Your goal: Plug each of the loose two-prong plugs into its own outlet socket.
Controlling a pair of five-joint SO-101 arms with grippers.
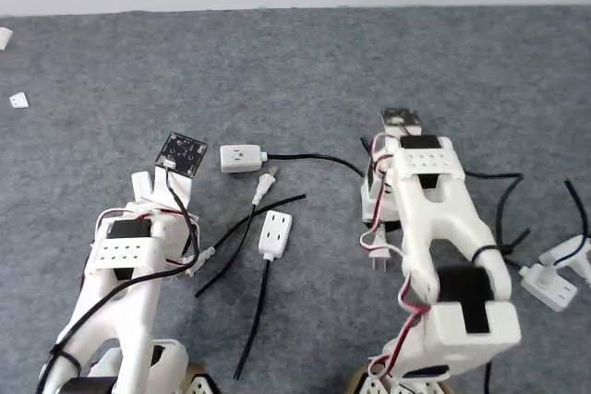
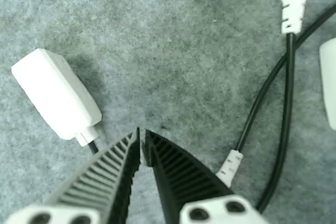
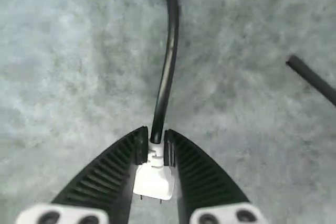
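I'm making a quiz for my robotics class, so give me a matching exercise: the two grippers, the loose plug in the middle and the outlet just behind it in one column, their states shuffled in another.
1 left gripper
2 right gripper
3 loose plug
4 outlet block

A shut on a white plug
B lying free on the grey mat
C shut, holding nothing
D black cord leading toward the right arm

Pairs: 1-C, 2-A, 3-B, 4-D.
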